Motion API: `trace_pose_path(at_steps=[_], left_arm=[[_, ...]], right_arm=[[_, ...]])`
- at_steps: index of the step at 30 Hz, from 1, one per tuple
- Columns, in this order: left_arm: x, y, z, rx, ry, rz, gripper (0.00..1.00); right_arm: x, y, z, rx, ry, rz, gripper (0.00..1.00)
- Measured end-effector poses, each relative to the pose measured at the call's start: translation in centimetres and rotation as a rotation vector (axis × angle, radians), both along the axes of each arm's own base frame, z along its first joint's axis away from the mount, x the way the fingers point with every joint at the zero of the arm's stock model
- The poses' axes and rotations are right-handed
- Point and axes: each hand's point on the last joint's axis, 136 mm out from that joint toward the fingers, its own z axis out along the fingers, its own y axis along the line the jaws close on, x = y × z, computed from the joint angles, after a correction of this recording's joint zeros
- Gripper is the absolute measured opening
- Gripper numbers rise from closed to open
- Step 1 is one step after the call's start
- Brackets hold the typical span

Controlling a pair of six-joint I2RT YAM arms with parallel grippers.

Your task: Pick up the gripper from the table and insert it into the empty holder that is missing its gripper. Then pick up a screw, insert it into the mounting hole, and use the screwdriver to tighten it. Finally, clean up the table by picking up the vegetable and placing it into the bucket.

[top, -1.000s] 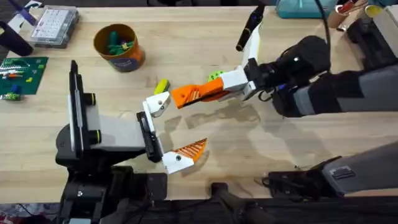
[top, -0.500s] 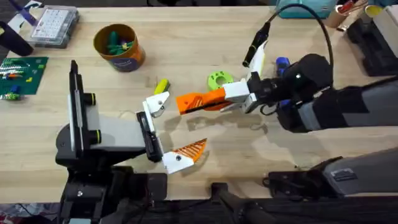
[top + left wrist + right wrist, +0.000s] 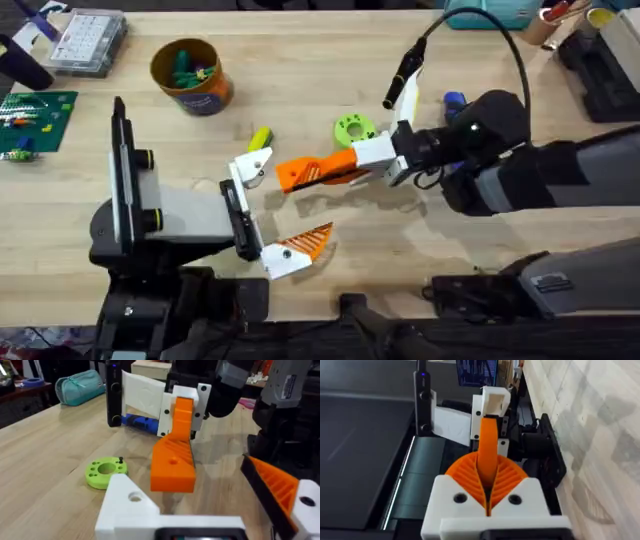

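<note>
Hovering low over the table (image 3: 330, 60), held level in the right gripper (image 3: 398, 158), clenched on the tapered end of the orange finger (image 3: 318, 170), blocky base aimed at the bare white holder (image 3: 252, 166) and just short of touching. Looks stiff, light printed plastic, ribbed enough not to slip. Best gripped by the taper, leaving the blocky base free; likely unforgiving of crooked entry.

Robotics lab or workshop bench. Evidence: light wooden table (image 3: 330, 60); clear parts organizer box (image 3: 88, 42) at its far left corner; green circuit board (image 3: 32, 118) just in front of that box.
</note>
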Motion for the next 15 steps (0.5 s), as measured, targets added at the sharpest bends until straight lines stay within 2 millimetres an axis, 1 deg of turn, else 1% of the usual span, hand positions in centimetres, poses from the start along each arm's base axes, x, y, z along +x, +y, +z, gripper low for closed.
trace_pose_path(at_steps=[8,15], left_arm=[[0.0,0.0,0.0,0.0,0.0,0.0,0.986],[0.0,0.0,0.0,0.0,0.0,0.0,0.986]], right_arm=[[-0.04,-0.01,0.59,0.01,-0.021,0.0,0.01],[0.12,0.01,0.69,0.012,-0.023,-0.01,0.01]])
